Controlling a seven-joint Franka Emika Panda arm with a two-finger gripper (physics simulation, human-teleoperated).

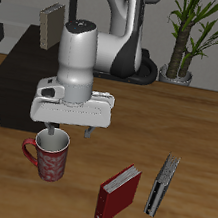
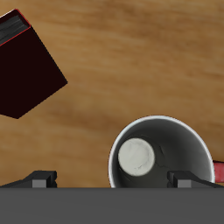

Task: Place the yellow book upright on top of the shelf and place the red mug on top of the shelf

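The red mug (image 1: 49,159) stands upright on the table near the front edge. My gripper (image 1: 67,132) hangs open just above it, one finger over the mug's mouth and the other outside its rim. The wrist view shows the mug (image 2: 162,140) from above, with its wall between my fingertips (image 2: 188,179); my gripper (image 2: 114,181) holds nothing. The yellow book (image 1: 51,17) stands upright on top of the dark shelf (image 1: 17,64) at the back of the table.
A red book (image 1: 118,194) and a grey book (image 1: 161,186) stand on the table beside the mug, near the front edge. The red book also shows in the wrist view (image 2: 26,74). A potted plant (image 1: 190,34) stands behind the table.
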